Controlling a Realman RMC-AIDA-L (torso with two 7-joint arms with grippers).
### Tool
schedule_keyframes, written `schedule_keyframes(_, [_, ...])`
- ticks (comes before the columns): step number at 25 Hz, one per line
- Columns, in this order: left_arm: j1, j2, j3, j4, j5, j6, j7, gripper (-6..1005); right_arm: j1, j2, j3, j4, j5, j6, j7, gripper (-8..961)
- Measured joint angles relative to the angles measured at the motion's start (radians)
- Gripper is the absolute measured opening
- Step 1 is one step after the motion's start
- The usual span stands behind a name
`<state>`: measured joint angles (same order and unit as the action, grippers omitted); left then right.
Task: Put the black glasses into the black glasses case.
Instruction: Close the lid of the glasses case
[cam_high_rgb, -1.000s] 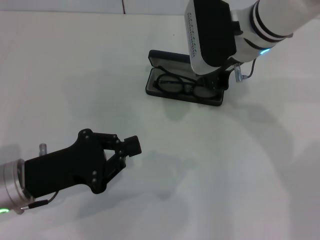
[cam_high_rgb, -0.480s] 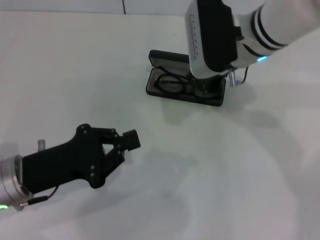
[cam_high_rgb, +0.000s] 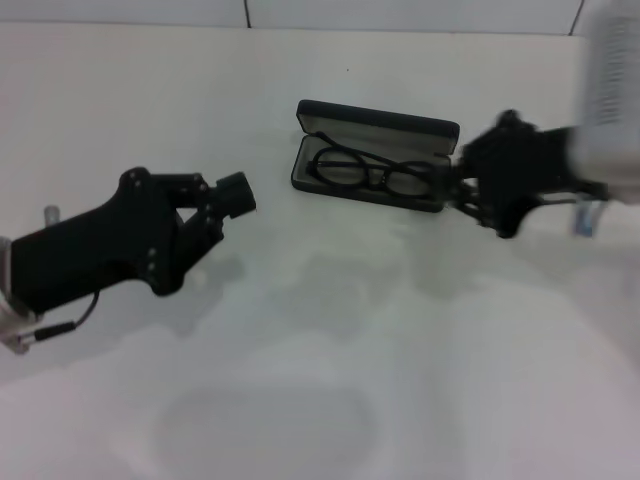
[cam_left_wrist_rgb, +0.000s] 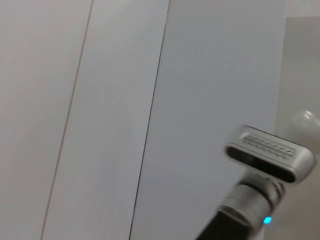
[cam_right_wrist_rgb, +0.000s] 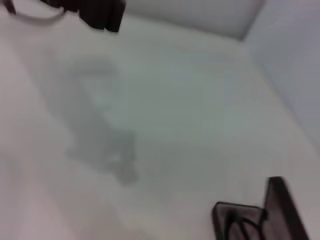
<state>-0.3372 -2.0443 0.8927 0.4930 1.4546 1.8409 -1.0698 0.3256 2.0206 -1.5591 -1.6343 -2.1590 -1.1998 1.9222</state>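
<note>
basically done as we read it: black glasses (cam_high_rgb: 372, 173) lie inside the open black glasses case (cam_high_rgb: 375, 123) at upper centre, lid not shut, our right gripper (cam_high_rgb: 478, 197) just right of it, empty, left gripper (cam_high_rgb: 222, 205) mid-left, nearly closed, empty.

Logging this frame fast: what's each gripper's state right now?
Left gripper: empty, nearly closed.
Right gripper: blurred beside the black glasses case, empty, nearly closed.
</note>
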Motion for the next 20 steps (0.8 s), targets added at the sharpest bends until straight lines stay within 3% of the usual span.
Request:
schedule_keyframes(4, [-0.033, 0.014, -0.018, 0.020, -0.002, -0.016, -0.027, 56, -0.115, -0.002, 0.120, 0.004, 0.181, -0.077, -0.073, 128])
schedule_keyframes(6, [-0.080, 0.019, -0.024, 0.025, 0.006, -0.049, -0.043, 59, -0.165, -0.006, 0.217, 0.053, 0.298, -0.160, -0.132, 143])
schedule_keyframes(8, [-0.113, 0.021, -0.023, 0.027, 0.011, -0.073, -0.054, 62, -0.207, -0.007, 0.397, 0.165, 0.424, -0.328, -0.221, 159])
schedule_keyframes(9, [-0.192, 0.027, -0.020, 0.031, 0.031, -0.143, -0.086, 63, -0.210, -0.007, 0.480, 0.230, 0.462, -0.409, -0.251, 166])
schedule_keyframes(12, [-0.257, 0.037, -0.017, 0.031, 0.055, -0.212, -0.112, 76, -0.207, -0.008, 0.684, 0.376, 0.514, -0.580, -0.300, 190])
schedule_keyframes(15, [-0.330, 0.041, -0.015, 0.031, 0.103, -0.298, -0.133, 90, -0.201, -0.008, 0.962, 0.534, 0.490, -0.755, -0.342, 213])
schedule_keyframes(17, [-0.377, 0.038, -0.016, 0.032, 0.142, -0.363, -0.140, 99, -0.202, -0.009, 1.088, 0.600, 0.459, -0.817, -0.378, 228])
schedule_keyframes(20, [-0.430, 0.016, -0.015, 0.032, 0.199, -0.458, -0.145, 136, -0.206, -0.011, 1.192, 0.696, 0.440, -0.864, -0.430, 251])
